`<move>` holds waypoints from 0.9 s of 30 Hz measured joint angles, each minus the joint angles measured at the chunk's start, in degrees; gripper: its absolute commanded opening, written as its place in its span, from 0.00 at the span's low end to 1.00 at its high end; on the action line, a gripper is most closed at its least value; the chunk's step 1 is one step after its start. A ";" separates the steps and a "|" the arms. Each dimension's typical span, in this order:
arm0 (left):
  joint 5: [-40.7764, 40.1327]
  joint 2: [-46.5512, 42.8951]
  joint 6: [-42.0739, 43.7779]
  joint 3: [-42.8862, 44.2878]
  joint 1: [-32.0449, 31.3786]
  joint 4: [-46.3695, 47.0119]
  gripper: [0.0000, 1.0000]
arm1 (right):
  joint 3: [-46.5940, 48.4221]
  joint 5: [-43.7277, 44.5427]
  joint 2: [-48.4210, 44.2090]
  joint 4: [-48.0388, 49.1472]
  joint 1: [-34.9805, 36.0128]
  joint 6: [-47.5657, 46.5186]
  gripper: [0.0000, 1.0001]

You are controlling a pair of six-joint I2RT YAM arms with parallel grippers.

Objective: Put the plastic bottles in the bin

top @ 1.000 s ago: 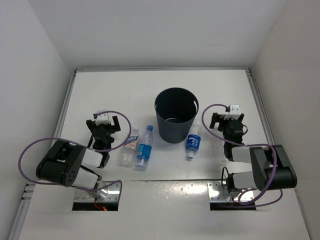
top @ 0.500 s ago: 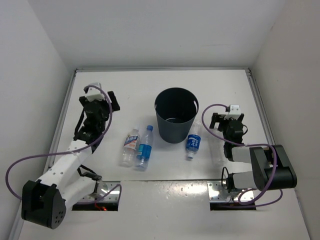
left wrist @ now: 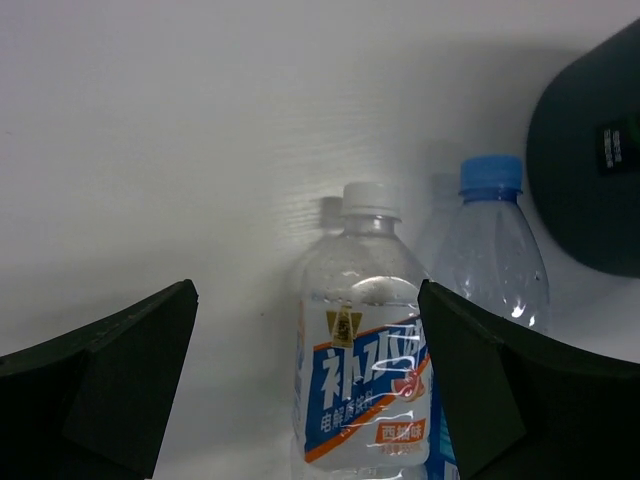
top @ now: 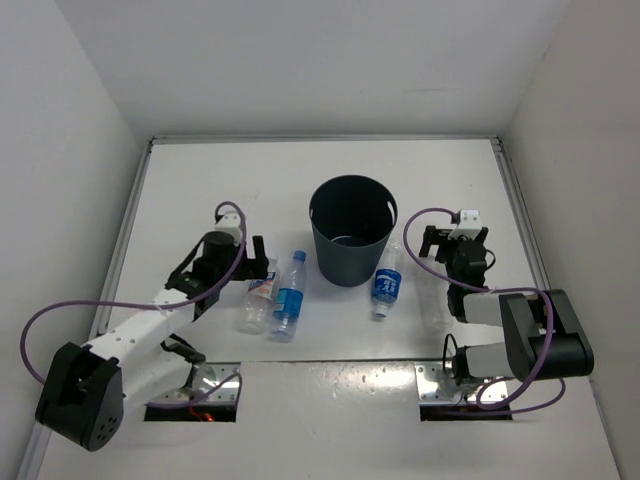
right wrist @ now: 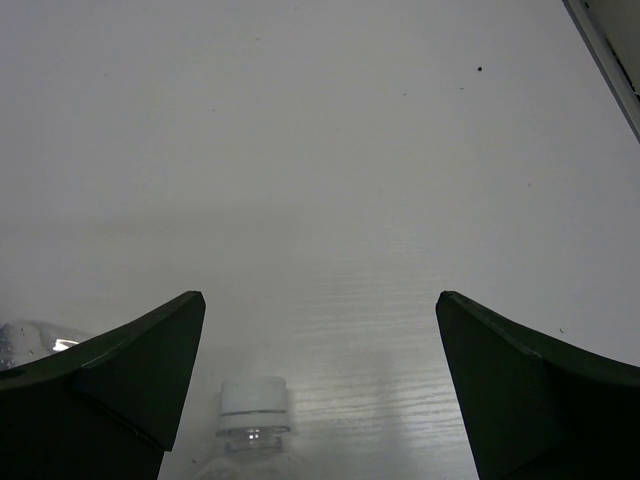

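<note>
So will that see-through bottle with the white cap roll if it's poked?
Probably. The clear plastic bottle with the white cap lies on its round side, so a nudge could roll it, though the blue-capped bottle beside it may block that way. It looks nearly empty, so likely light, and its thin-looking walls may dent between the open left fingers.

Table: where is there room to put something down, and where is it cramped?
Bare: the table between the bin and the back wall, and the near strip between the arm bases. Crowded: a white-capped bottle and a blue-capped bottle by the left end effector, a blue-labelled bottle right of the bin.
</note>
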 measured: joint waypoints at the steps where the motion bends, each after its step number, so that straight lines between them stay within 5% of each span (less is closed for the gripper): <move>1: 0.13 0.48 -0.04 -0.20 -0.66 0.13 0.99 | -0.02 0.00 0.00 0.02 0.00 0.00 1.00; 14: -0.63 6.12 -2.69 -2.67 -6.86 1.81 0.99 | -0.02 0.00 0.00 0.02 0.00 0.00 1.00; 20: -1.70 6.51 -4.02 -3.89 -7.80 2.78 0.69 | -0.02 0.00 0.00 0.02 0.00 0.00 1.00; 27: -7.10 6.51 -3.69 -2.12 -8.00 1.07 0.48 | 0.00 0.00 0.00 0.02 0.00 0.00 1.00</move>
